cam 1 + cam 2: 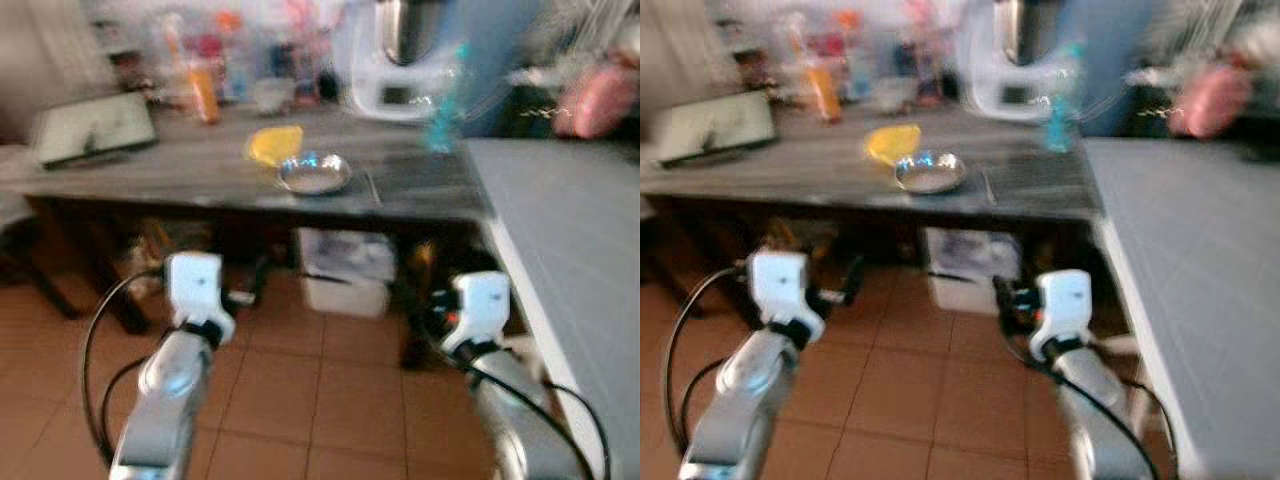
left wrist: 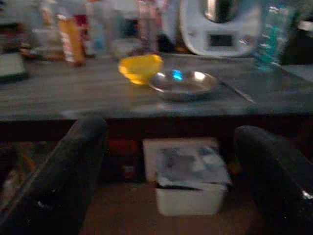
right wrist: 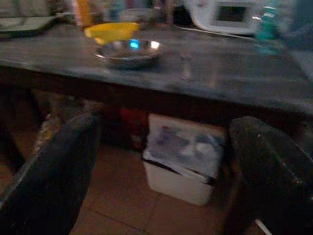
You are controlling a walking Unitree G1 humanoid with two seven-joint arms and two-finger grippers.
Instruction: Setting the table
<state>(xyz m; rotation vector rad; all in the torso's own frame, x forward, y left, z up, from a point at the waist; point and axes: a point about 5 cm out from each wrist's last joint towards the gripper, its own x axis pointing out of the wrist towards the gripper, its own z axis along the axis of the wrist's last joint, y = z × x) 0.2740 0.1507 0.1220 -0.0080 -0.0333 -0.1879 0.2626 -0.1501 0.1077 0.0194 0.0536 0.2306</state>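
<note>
A shiny metal bowl [image 1: 314,172] sits near the front edge of a dark grey table [image 1: 180,165], touching or just in front of a yellow bowl [image 1: 275,144]. A thin utensil [image 2: 234,90] lies on the table beside the metal bowl. Both arms are held low before the table, over the floor. My left gripper [image 2: 171,147] is open, its black fingers [image 2: 83,161] wide apart with nothing between them. My right gripper [image 3: 166,142] is open too, fingers [image 3: 63,166] spread and empty. The whole head view is blurred.
At the table's back stand a white kitchen machine [image 1: 395,70], a turquoise bottle [image 1: 443,100], an orange bottle [image 1: 203,90] and a pale flat tray [image 1: 95,128]. A white bin [image 1: 345,270] sits under the table. A grey counter [image 1: 570,230] runs along my right.
</note>
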